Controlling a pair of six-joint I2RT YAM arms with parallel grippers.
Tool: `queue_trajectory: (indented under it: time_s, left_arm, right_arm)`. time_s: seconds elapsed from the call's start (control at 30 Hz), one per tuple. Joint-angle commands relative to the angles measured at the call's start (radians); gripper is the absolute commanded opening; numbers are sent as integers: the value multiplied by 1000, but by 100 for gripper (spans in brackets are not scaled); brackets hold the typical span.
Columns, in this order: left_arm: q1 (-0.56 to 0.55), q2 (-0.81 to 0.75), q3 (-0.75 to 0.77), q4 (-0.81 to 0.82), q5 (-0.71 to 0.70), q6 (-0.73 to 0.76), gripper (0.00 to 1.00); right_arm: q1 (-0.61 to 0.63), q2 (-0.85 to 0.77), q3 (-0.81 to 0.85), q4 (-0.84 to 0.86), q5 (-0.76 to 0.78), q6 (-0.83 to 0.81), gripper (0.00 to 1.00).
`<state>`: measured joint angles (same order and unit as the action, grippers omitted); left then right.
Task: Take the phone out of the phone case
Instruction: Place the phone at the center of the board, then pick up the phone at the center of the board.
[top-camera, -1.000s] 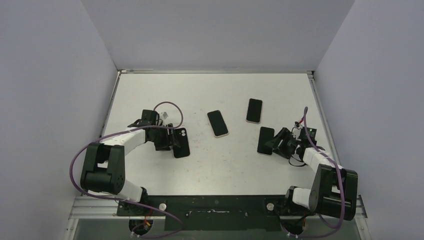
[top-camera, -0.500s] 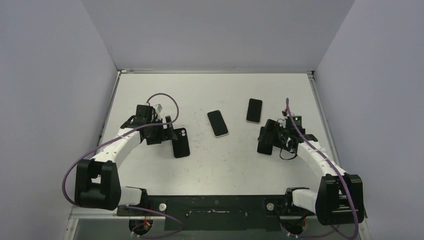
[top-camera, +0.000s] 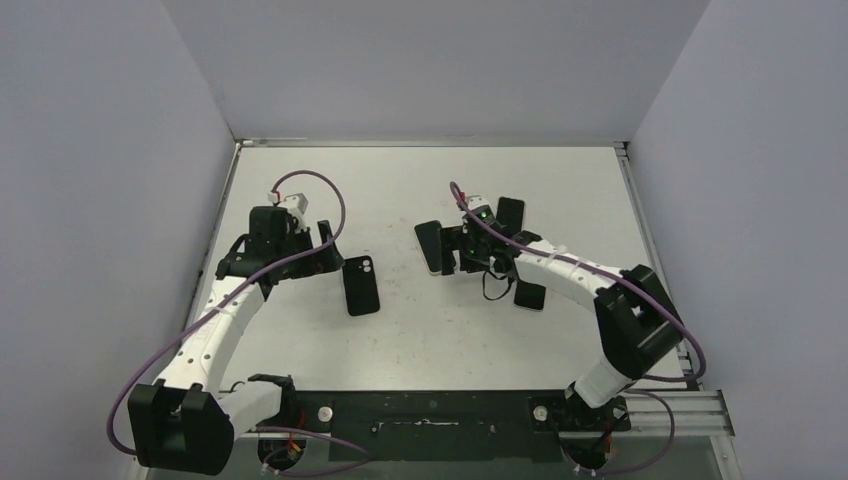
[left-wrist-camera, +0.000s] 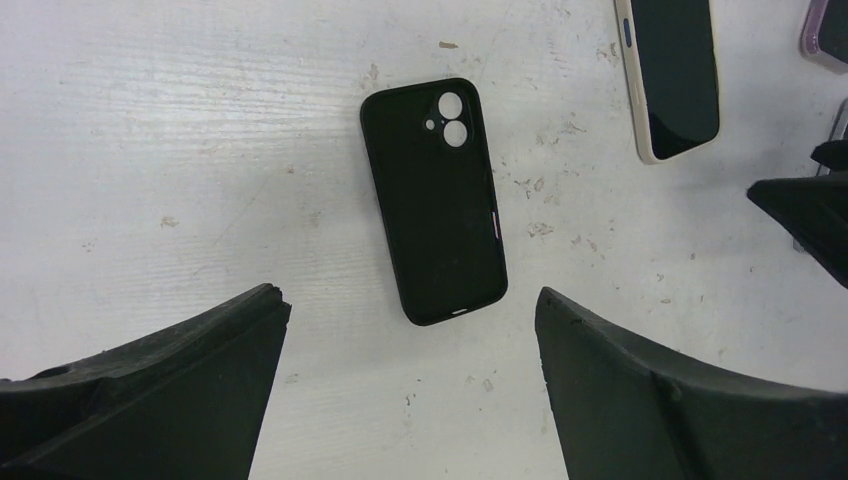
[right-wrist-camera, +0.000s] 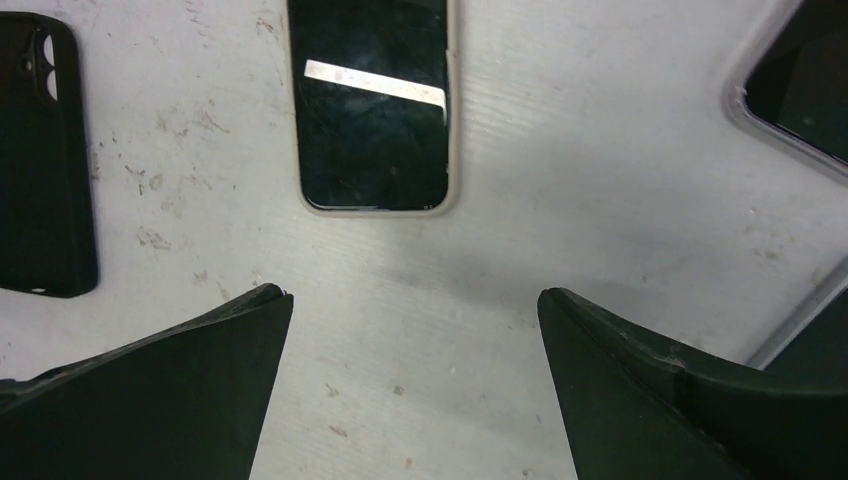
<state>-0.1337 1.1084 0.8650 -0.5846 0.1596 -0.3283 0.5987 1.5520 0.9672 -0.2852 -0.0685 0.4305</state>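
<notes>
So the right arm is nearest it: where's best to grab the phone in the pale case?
Grip the phone across its long edges, coming down from above: it lies flat, screen up, bare table on both sides, and the open right end effector is wider than it.

- Noted black phone case (top-camera: 362, 285) flat on white worktop (top-camera: 420, 340), just beside left tool (top-camera: 328, 250).
- Found right tool (top-camera: 449, 250) beside phone (top-camera: 428, 240), mid-worktop.
- Spotted phone in grey-edged case (top-camera: 530, 296) under right arm.
</notes>
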Motion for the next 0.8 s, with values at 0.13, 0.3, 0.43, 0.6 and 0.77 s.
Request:
queue_trajectory:
  time_s: [0.13, 0.3, 0.43, 0.6, 0.77]
  left_arm:
    - [-4, -51, 31, -22, 31, 3, 92]
    - [-28, -52, 13, -3, 63, -18, 92]
    - [-54, -41, 10, 12, 76, -21, 92]
    - [-77, -27, 11, 28, 77, -21, 92]
    - [-88, -19, 14, 32, 77, -17, 92]
  right_arm:
    - [90, 235, 255, -37, 163, -15, 100]
    - [107, 338, 340, -57, 158, -44, 100]
    - [108, 392, 381, -78, 175, -54, 100]
    - [108, 440, 403, -63, 164, -84, 100]
    - [107, 500, 432, -63, 138, -109, 100]
